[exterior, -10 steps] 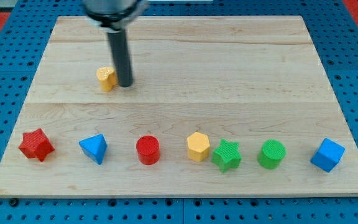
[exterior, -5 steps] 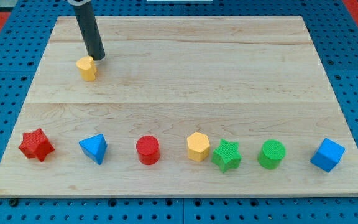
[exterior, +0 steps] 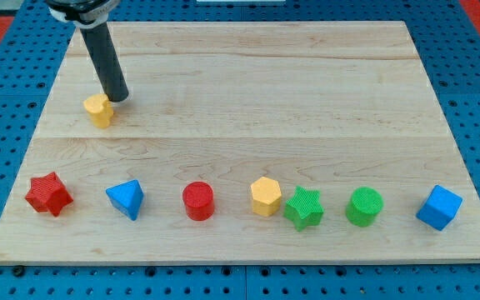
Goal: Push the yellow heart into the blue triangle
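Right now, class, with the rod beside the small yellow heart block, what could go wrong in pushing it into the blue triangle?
1. My tip sits at the upper right of the small yellow heart block, so pushing may drive it left, off the wooden board.
2. It may hit the red star block beside the blue triangle block.

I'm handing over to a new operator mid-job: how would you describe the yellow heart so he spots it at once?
Start at the wooden board and look to the upper part of the view's left, well above the row of blocks along the bottom. The yellow heart sits there alone, with my tip right at its upper right side. The only other yellow piece, the yellow hexagon, stands down in the row.
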### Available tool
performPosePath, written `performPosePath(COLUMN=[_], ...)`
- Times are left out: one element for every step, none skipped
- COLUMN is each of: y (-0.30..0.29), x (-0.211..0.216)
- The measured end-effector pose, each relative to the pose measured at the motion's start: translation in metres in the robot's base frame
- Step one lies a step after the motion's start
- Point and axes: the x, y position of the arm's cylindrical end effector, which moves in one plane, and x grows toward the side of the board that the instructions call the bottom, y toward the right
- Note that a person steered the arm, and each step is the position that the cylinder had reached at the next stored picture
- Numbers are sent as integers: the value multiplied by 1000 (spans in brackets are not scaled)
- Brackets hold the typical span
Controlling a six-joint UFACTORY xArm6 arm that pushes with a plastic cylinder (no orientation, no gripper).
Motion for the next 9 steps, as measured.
performPosePath(y=[-15, -42, -49, -37, -19, -14, -3, -1, 8], x=[5, 5, 15, 44, 78, 106, 132, 143, 126])
